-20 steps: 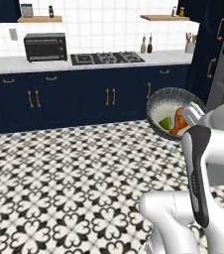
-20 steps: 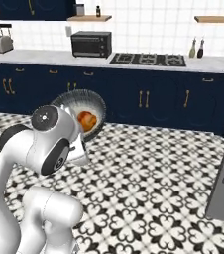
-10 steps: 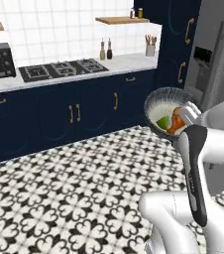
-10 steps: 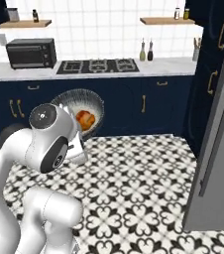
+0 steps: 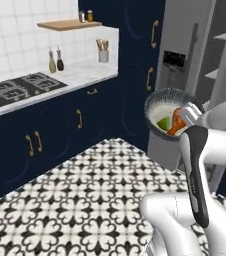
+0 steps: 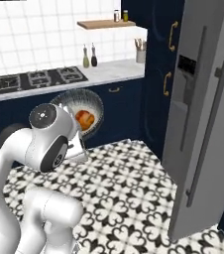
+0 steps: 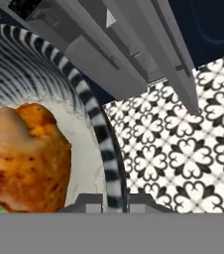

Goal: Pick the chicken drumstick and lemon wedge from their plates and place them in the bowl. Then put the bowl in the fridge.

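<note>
While the bowl point(image 5: 171, 112) hangs in the air above the patterned floor point(image 5: 85, 200), my hand point(image 7: 115, 201) is clenched on its rim, one fingertip inside and one outside the striped wall. Chicken drumstick point(image 7: 25, 158) lies inside, against the rim near my grip; lemon wedge point(image 5: 163, 123) sits just beside it, touching. Fridge point(image 6: 203, 114) stands close ahead, door point(image 6: 196, 124) swung open, grey shelves point(image 5: 220, 55) visible.
</note>
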Robot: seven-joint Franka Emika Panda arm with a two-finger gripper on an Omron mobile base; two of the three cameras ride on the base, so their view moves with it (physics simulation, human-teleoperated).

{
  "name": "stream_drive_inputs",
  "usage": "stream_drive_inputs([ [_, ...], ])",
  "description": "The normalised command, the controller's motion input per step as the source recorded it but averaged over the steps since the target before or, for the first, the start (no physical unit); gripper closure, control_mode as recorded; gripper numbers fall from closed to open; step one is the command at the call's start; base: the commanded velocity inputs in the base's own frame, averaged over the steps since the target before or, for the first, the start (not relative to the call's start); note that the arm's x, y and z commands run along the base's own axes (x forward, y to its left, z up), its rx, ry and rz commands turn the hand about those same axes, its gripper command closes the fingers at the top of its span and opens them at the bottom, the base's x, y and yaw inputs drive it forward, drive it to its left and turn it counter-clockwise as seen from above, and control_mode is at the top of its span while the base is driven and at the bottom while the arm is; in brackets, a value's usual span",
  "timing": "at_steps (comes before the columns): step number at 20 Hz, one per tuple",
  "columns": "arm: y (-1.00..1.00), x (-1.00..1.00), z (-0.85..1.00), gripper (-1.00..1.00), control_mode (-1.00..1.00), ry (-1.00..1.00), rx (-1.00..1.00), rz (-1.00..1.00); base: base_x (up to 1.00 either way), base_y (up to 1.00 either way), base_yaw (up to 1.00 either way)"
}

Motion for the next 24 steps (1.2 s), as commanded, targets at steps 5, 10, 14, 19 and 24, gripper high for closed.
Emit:
stream_drive_inputs([
  [5, 0.00, 0.00, 0.00, 1.00, 1.00, 0.00, 0.00, 0.00, 0.56, 1.00, -0.65],
  [10, 0.00, 0.00, 0.00, 1.00, 1.00, 0.00, 0.00, 0.00, 0.46, 1.00, -0.59],
  [14, 0.00, 0.00, 0.00, 1.00, 1.00, 0.00, 0.00, 0.00, 0.58, 1.00, -0.59],
  [19, 0.00, 0.00, 0.00, 1.00, 1.00, 0.00, 0.00, 0.00, 0.83, 0.97, -0.72],
  [24, 0.00, 0.00, 0.00, 1.00, 1.00, 0.00, 0.00, 0.00, 1.00, 0.98, -0.66],
])
